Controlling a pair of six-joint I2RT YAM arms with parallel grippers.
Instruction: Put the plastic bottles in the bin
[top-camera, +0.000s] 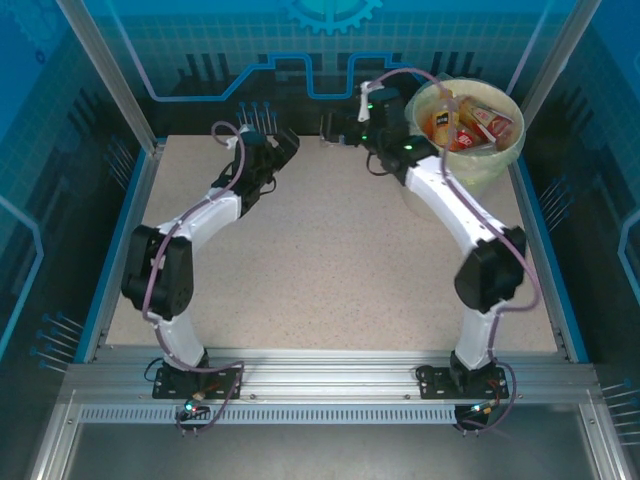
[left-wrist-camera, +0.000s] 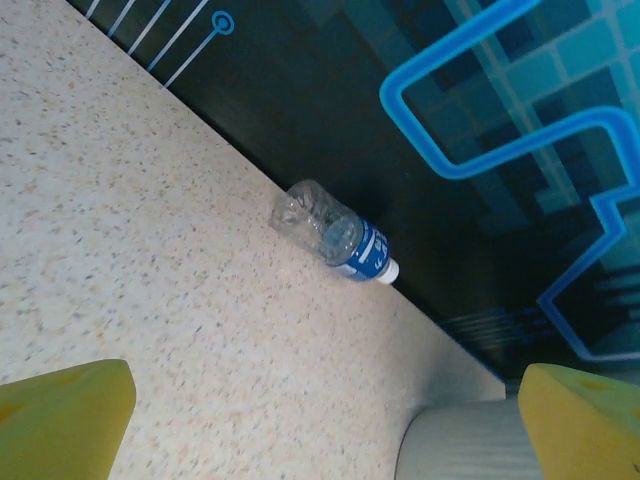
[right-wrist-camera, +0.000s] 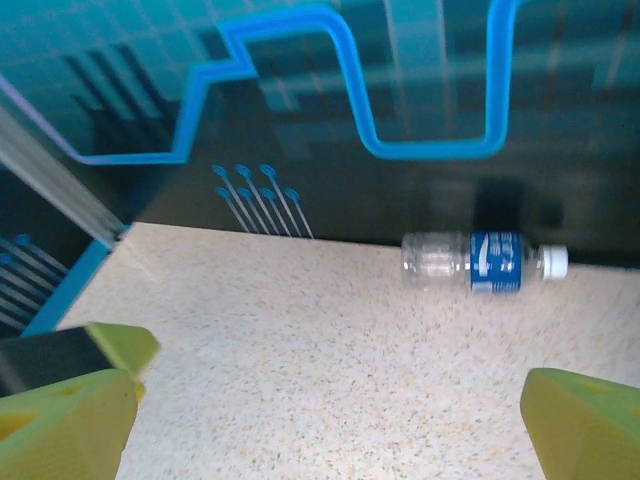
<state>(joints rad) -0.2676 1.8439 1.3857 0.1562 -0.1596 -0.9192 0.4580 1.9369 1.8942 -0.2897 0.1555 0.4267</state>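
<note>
So the left tool (left-wrist-camera: 320, 420) and right tool (right-wrist-camera: 320, 420) both gape wide and empty over the far counter (top-camera: 330, 270). Past them a clear blue-label bottle (right-wrist-camera: 480, 262) lies on its side at the back edge. The bin (top-camera: 495, 168) in the far right corner holds a bottle and some snack packets (top-camera: 470, 122).

A grey ribbed shape (left-wrist-camera: 455, 450) ran off the bottom edge, with too little showing to name it. On the bottle (right-wrist-camera: 480, 262), the label print was too blurred to read. In the bin (top-camera: 497, 165), the packets (top-camera: 470, 125) overlapped, so there was no counting them.
</note>
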